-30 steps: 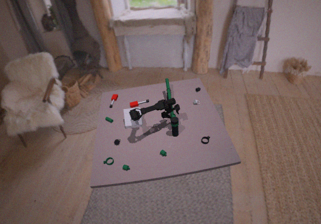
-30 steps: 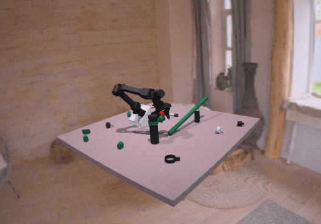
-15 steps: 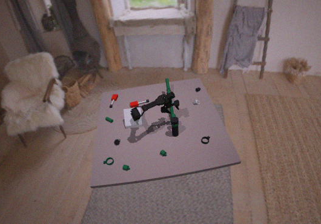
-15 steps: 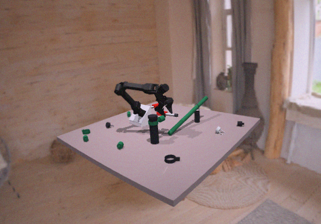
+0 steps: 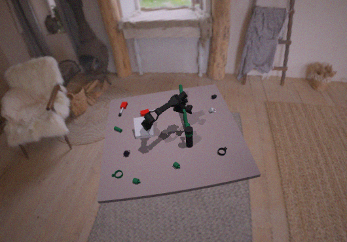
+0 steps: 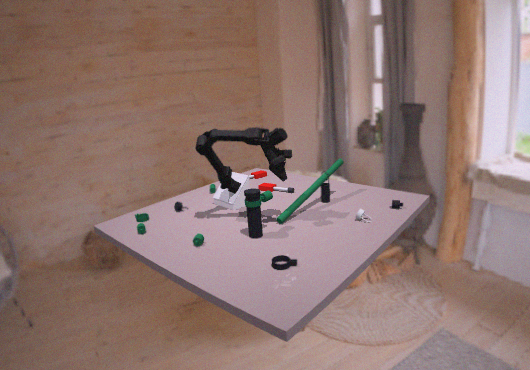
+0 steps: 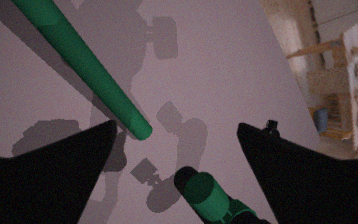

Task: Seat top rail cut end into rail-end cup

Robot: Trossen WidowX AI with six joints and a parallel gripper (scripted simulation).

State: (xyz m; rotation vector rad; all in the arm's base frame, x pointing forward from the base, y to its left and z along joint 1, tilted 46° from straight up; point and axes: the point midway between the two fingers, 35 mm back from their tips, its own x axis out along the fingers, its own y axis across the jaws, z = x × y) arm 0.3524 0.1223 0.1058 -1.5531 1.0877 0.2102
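Observation:
The long green rail [image 5: 184,116] [image 6: 311,190] [image 7: 85,65] slopes down from the small black post [image 6: 325,192]. Its cut end is low, at or near the tabletop, and apart from the cup. The loop cap is too small to make out. The big black post [image 5: 189,141] [image 6: 254,223] stands upright. Its green brace band [image 6: 253,204] is up near the post cap, with the rail-end cup [image 6: 266,196] [image 7: 206,196] pointing towards the rail side, empty. My gripper [image 6: 283,177] [image 7: 178,127] is open and empty, above the rail's low end and the cup, touching neither.
A black ring clamp [image 5: 222,151] [image 6: 281,263] lies on the table near the big post. Green fittings [image 5: 176,165] [image 6: 198,240], a white part [image 5: 212,110] [image 6: 362,215] and red-handled tools [image 5: 124,105] [image 6: 267,187] lie around. The arm's white base plate [image 5: 138,131] is behind the post.

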